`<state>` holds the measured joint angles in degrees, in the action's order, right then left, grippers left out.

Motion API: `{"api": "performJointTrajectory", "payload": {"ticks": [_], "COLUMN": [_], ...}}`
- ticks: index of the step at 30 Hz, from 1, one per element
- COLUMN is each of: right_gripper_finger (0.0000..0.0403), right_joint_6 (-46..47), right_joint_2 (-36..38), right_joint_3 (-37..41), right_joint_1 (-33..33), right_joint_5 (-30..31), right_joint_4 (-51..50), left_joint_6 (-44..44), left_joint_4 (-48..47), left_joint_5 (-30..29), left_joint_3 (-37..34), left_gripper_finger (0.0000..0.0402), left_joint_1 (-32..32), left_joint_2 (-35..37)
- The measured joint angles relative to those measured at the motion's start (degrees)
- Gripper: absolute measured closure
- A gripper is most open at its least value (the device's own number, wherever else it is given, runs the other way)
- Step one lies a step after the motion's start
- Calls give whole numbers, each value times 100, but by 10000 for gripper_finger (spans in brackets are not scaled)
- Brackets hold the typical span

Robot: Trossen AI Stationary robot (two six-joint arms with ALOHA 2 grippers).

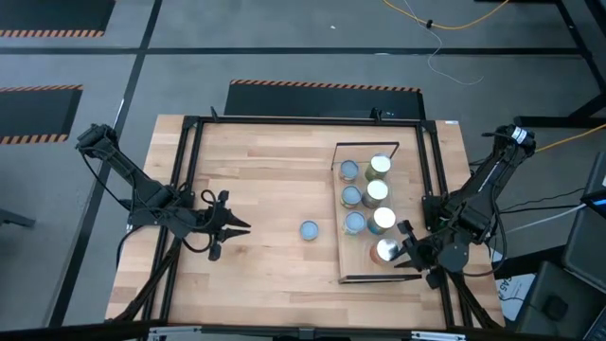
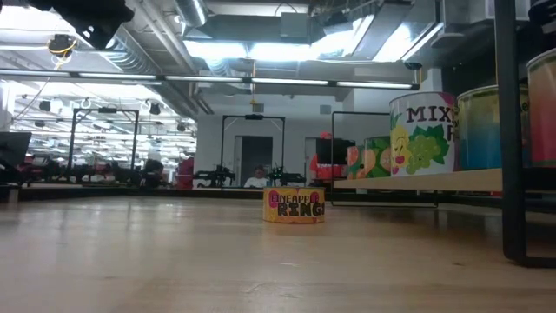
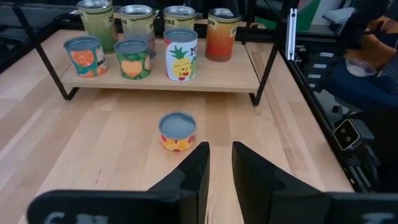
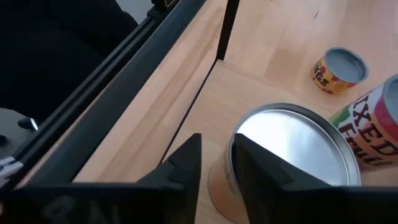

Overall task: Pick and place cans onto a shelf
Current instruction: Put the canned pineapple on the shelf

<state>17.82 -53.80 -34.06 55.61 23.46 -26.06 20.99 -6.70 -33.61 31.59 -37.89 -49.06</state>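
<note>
My right gripper (image 1: 409, 248) sits at the near end of the shelf (image 1: 355, 256), fingers slightly parted beside the rim of the orange-sided can (image 1: 386, 251), which stands on the board; I judge I'm releasing it. Next I must back off without tipping it. One can (image 1: 309, 230) waits on the table before my left gripper (image 1: 227, 225), spread a little; the six other shelved cans (image 1: 365, 194) crowd the far side.

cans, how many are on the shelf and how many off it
8 in all: 7 on the shelf, two rows, three toward table centre, four toward the right arm; 1 short can on the table. None seem hidden.
</note>
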Motion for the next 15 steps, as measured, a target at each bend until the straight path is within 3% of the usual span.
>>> {"api": "performJointTrajectory", "payload": {"ticks": [8, 15], "right_gripper_finger": [298, 298], "right_joint_6": [-619, -634], "right_joint_2": [0, 72], "right_joint_3": [0, -80], "right_joint_1": [2, 0], "right_joint_5": [-6, 57], "right_joint_4": [-4, -60], "left_joint_6": [-9, -49], "left_joint_4": [380, 1006], "left_joint_5": [-7, -9], "left_joint_3": [-4, -4], "left_gripper_finger": [340, 340], "left_joint_1": [-1, 3], "left_joint_2": [-226, -719]}}
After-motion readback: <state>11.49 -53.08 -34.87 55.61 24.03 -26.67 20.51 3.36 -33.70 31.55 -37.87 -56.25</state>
